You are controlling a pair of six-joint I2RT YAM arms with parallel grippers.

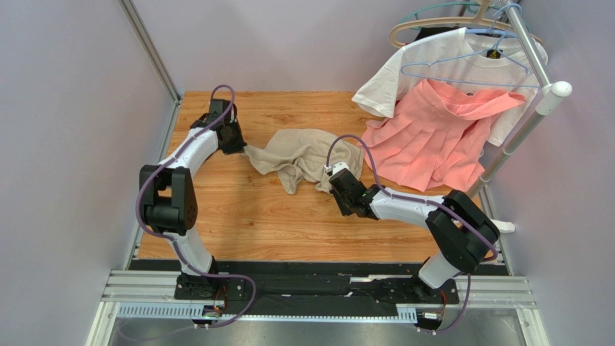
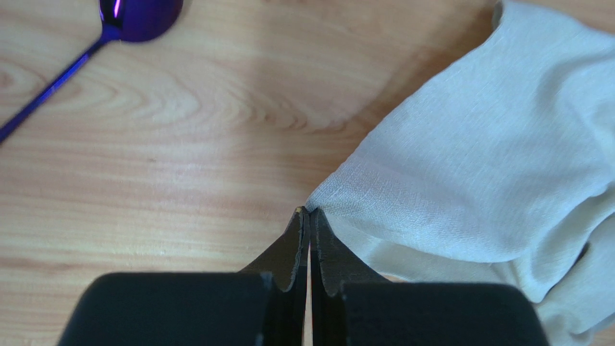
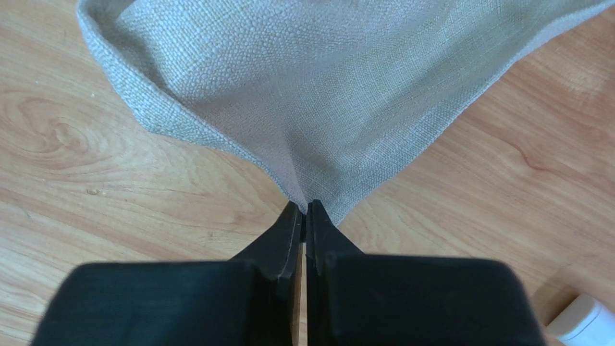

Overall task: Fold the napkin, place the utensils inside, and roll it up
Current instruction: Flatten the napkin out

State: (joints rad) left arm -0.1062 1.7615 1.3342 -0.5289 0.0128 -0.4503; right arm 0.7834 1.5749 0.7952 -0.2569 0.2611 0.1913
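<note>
The beige napkin lies crumpled on the wooden table, drawn out to a point at each gripper. At its left corner my left gripper is shut, and the wrist view shows the napkin meeting the closed tips of that gripper. My right gripper is shut on the napkin's near right corner; the napkin puckers into the right gripper. One of the utensils, a purple spoon, lies on the wood beyond the left gripper; it is hidden in the top view.
A white T-shirt and a salmon-pink garment hang from a rack at the back right, draping onto the table. A small white object sits near the right edge. Walls close in on both sides.
</note>
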